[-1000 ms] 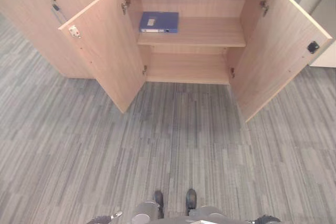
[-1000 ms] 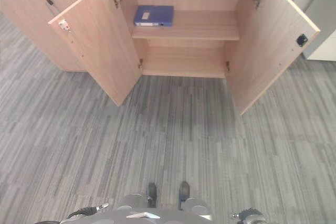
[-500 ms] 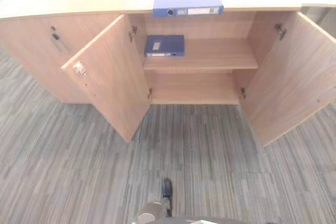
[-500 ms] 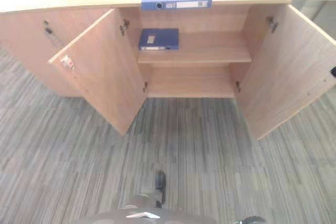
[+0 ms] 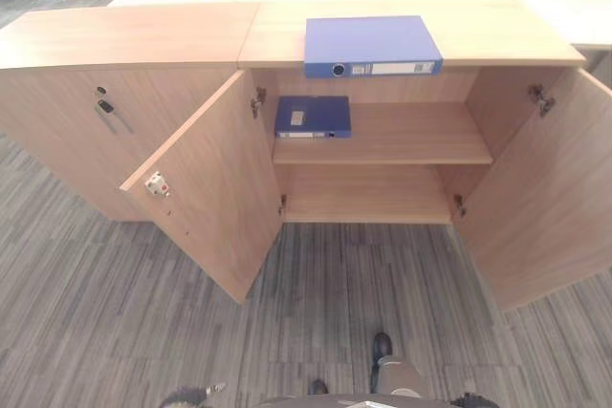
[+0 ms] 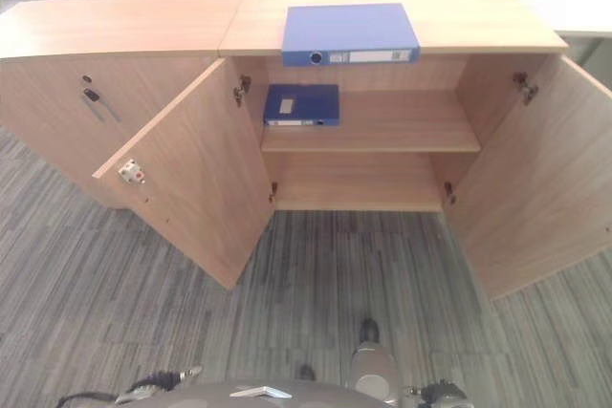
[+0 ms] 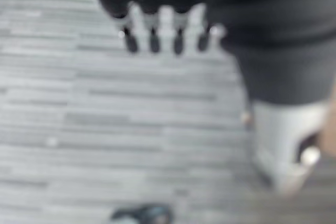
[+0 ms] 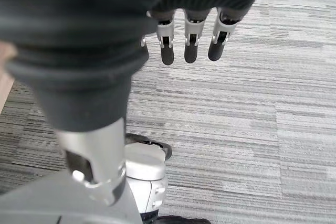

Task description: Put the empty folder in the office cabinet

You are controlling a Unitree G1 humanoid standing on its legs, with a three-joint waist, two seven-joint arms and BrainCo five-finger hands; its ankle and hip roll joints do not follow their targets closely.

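A large blue folder (image 5: 373, 45) lies flat on top of the wooden office cabinet (image 5: 143, 35), its spine facing me. A smaller blue folder (image 5: 313, 117) lies on the left of the upper shelf (image 5: 411, 136) inside. Both cabinet doors stand open, the left door (image 5: 215, 198) swung towards me and the right door (image 5: 550, 207) out to the side. My left hand (image 7: 152, 30) hangs over the carpet with straight fingers and holds nothing. My right hand (image 8: 190, 38) hangs the same way, open, well short of the cabinet.
Left of the open compartment is a closed cabinet section with a small handle (image 5: 105, 107). A lower shelf (image 5: 368, 203) sits under the upper one. White desks (image 5: 564, 7) stand behind the cabinet. Grey striped carpet (image 5: 115, 322) stretches between me and the cabinet.
The whole picture has shifted: the camera now looks higher and from nearer, so the cabinet top and the large folder show in full. The folders and doors have not moved.
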